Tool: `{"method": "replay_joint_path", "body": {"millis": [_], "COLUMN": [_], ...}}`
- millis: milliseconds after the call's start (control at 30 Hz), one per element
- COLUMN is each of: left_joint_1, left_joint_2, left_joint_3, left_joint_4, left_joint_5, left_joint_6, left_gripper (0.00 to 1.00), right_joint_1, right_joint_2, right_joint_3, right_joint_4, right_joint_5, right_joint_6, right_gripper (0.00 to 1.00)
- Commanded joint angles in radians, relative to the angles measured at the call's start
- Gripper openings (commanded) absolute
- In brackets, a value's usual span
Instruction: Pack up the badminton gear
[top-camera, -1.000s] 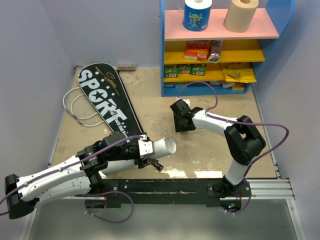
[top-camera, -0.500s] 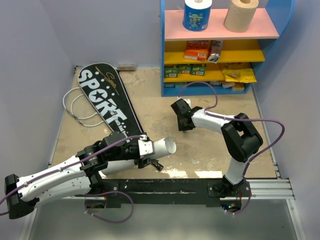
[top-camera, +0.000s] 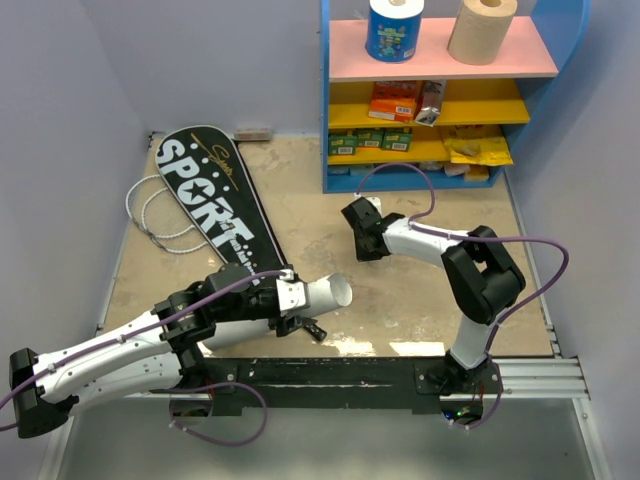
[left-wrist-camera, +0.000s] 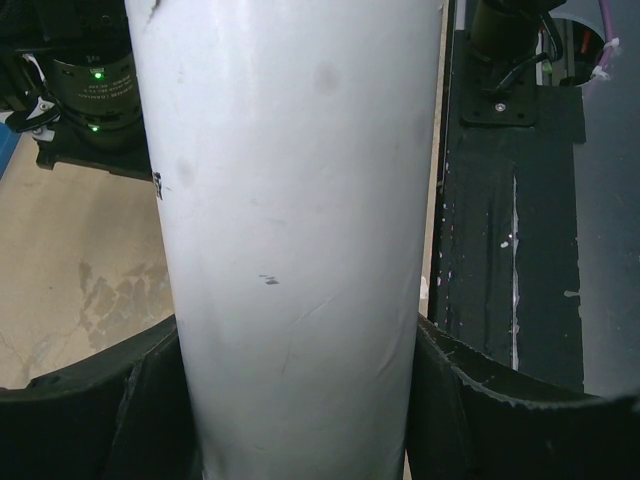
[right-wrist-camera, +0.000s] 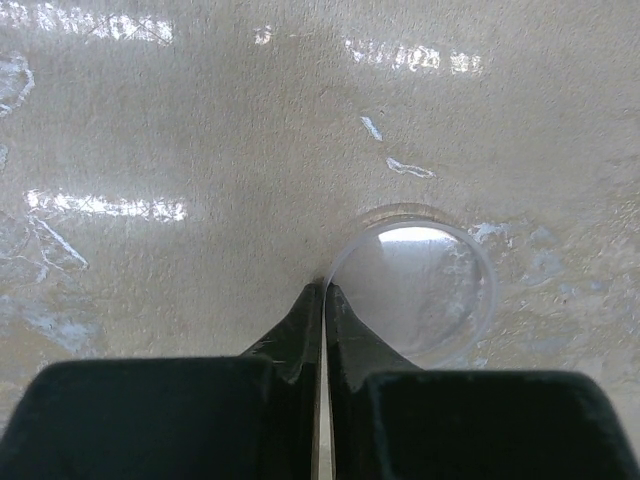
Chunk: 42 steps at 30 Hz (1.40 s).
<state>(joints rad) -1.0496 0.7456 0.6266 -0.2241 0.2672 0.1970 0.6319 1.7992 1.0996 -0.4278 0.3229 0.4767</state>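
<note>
My left gripper (top-camera: 291, 299) (left-wrist-camera: 300, 400) grips the long white tube (top-camera: 328, 293) (left-wrist-camera: 290, 210), which it holds low over the table's near edge with the open end pointing right. At mid-table, tip down on the surface, my right gripper (top-camera: 361, 237) (right-wrist-camera: 324, 290) is shut on the rim of a clear round lid (right-wrist-camera: 428, 290) lying flat there. The black "SPORT" cover (top-camera: 207, 192) lies at the back left. A loop of white cord sticks out from under its left side. No shuttlecocks show.
A blue shelf unit (top-camera: 325, 120) stands at the back right, holding paper rolls (top-camera: 395, 28) on top and orange and yellow packets (top-camera: 395, 100) below. The black mounting rail (top-camera: 330, 375) runs along the near edge. Purple walls close in both sides.
The right gripper's fingers have closed onto the clear lid's rim, and its elbow has shifted slightly left. The left arm and the tube have not moved.
</note>
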Motion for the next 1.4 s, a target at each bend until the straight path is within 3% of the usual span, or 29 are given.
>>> {"method": "replay_joint_path", "body": {"millis": [0, 367, 733, 867, 1033, 1367], "left_joint_1": [-0.004, -0.004, -0.004, -0.004, -0.003, -0.004], "left_joint_2": [-0.011, 0.015, 0.054, 0.057, 0.069, 0.074], "left_joint_3": [0.016, 0.015, 0.015, 0.015, 0.016, 0.018], "left_joint_4": [0.071, 0.068, 0.065, 0.066, 0.063, 0.062], "left_joint_5": [-0.005, -0.031, -0.068, -0.089, -0.098, -0.097], "left_joint_6": [-0.022, -0.021, -0.021, -0.018, -0.016, -0.016], "left_gripper": [0.0, 0.0, 0.0, 0.0, 0.0, 0.0], "right_joint_1": [-0.006, -0.006, -0.005, -0.003, -0.003, 0.023], "right_joint_2": [-0.046, -0.334, -0.788, -0.886, -0.92, -0.959], "right_joint_3": [0.019, 0.011, -0.009, 0.002, 0.037, 0.019], "right_joint_4": [-0.011, -0.085, -0.201, -0.23, -0.289, -0.181], "right_joint_5": [0.011, -0.076, -0.419, -0.56, -0.721, -0.94], "right_joint_6": [-0.004, -0.026, -0.084, -0.092, -0.105, -0.05], "right_gripper": [0.01, 0.02, 0.03, 0.04, 0.03, 0.07]}}
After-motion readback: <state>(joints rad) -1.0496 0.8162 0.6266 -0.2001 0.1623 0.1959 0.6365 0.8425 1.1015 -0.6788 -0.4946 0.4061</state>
